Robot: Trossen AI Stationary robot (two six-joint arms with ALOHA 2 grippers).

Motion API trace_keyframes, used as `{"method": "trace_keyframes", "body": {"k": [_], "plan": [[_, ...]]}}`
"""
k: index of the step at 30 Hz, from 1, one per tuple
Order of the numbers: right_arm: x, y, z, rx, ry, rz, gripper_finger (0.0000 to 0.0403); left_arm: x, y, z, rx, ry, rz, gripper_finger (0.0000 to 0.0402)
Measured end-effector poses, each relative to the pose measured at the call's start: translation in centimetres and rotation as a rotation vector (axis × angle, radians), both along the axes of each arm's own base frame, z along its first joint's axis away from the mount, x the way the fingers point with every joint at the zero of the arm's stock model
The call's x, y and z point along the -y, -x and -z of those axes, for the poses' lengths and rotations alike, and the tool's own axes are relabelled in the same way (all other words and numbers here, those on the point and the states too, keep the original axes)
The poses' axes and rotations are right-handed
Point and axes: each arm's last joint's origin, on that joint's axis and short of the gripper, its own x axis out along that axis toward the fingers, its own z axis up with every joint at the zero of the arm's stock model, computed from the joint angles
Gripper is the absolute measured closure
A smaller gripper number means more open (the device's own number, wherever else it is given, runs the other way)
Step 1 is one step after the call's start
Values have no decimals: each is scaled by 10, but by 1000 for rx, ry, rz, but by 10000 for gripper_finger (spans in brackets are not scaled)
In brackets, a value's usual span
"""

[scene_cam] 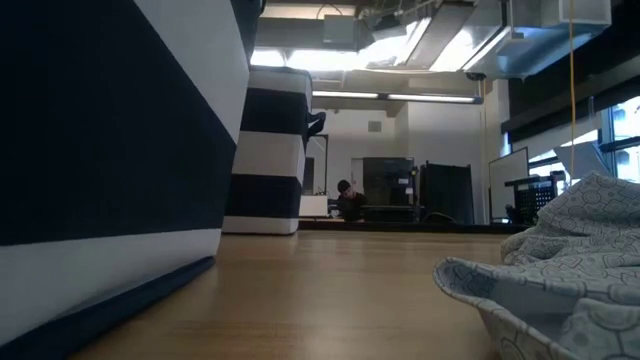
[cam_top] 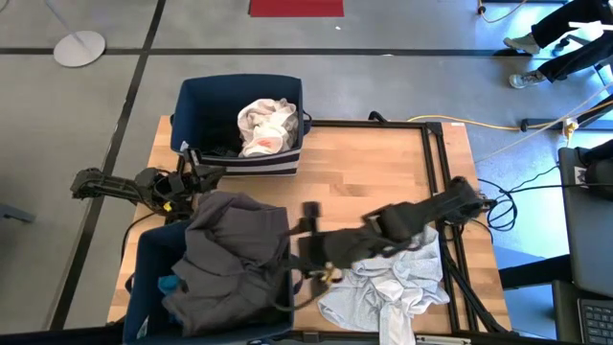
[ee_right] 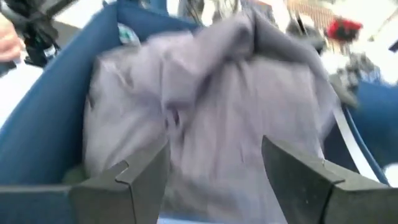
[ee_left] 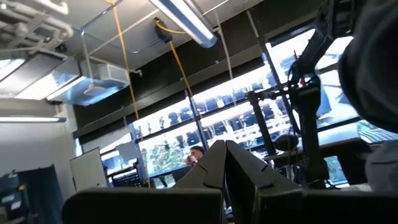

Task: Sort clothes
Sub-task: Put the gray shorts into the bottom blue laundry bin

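Right gripper point(ee_right: 214, 165): fingers spread, holding nothing, just above the dark grey garment point(cam_top: 235, 254).
Dark grey garment: heaped over the near blue bin point(cam_top: 144, 278) — apparently its sorting spot.
Pale garment point(cam_top: 393, 283): unsorted on the table point(cam_top: 364, 172).
Left gripper point(cam_top: 182, 187): by the bin — fingers closed.

- The left gripper point(ee_left: 239, 180) shows as two dark fingers point(ee_left: 205, 171) rising from the bottom edge and leaning together to a peak.
- The tips meet, with nothing seen held between them.
- The camera tilts upward into the room, taking in a long ceiling light point(ee_left: 183, 22), silver ductwork point(ee_left: 93, 78) and yellow cables point(ee_left: 124, 74) hanging down.
- The other robot arm rises beyond the fingers, before bright windows point(ee_left: 205, 124).
- A dark, blurred mass point(ee_left: 373, 68) fills the edge beside that arm; what it is cannot be told.
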Motion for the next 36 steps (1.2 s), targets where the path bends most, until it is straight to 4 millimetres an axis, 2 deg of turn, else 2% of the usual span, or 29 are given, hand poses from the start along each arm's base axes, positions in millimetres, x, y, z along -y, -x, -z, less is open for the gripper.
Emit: {"method": "trace_keyframes", "body": {"k": [4, 9, 12, 14, 18, 24, 28, 32, 36], "plan": [[2, 35, -5, -153, -32, 79, 150, -1, 1, -6, 24, 42, -4, 402], [2, 70, 15, -427, 73, 220, 150, -3, 3, -18, 18, 132, -24, 402], [9, 81, 28, -450, 181, 432, 150, -3, 2, -34, -7, 171, -28, 402], [12, 86, 37, -400, 244, 547, 150, -3, 1, -48, -11, 183, -21, 402], [22, 100, 55, -317, 313, 656, 150, -2, -4, -80, -50, 219, -7, 402], [51, 139, 109, -257, 320, 854, 150, 1, -29, -124, -223, 285, 2, 401], [67, 165, 149, -191, 269, 943, 150, 1, -43, -159, -322, 316, -66, 402], [76, 178, 194, -124, 229, 978, 150, 3, -51, -200, -352, 352, -66, 402], [77, 179, 226, -69, 155, 980, 150, 13, -67, -226, -417, 368, -23, 402]]}}
